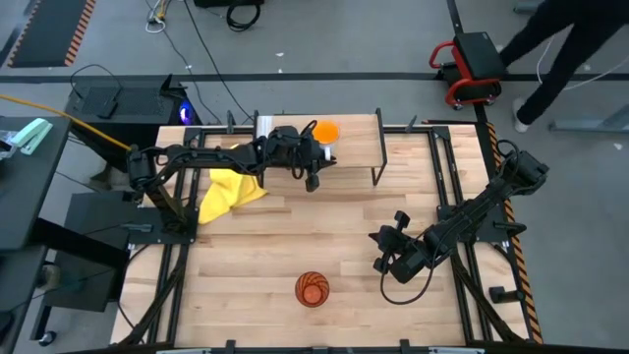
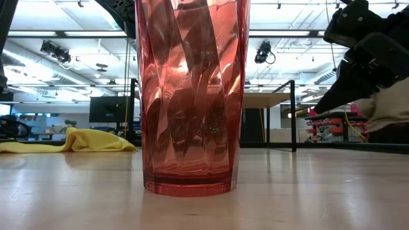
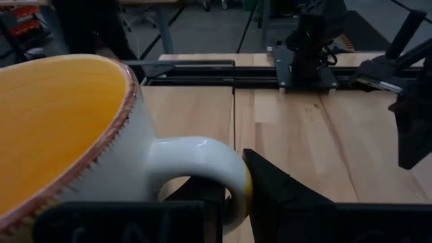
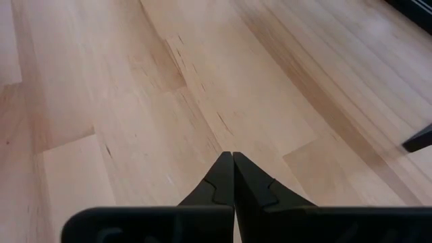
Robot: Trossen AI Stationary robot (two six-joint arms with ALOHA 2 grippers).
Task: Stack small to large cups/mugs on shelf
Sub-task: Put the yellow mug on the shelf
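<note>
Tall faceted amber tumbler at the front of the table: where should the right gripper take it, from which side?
Grip the tall faceted amber plastic tumbler mid-wall, coming level from the right gripper side. It stands upright, handle-free, its straight sides tapering downward; the wide rim probably outspans a top-down pinch.

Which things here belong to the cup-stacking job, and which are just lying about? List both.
Job:
- orange mug, at the left gripper
- amber tumbler
- shelf

Lying about:
- yellow cloth

The right gripper waits shut over the table.
</note>
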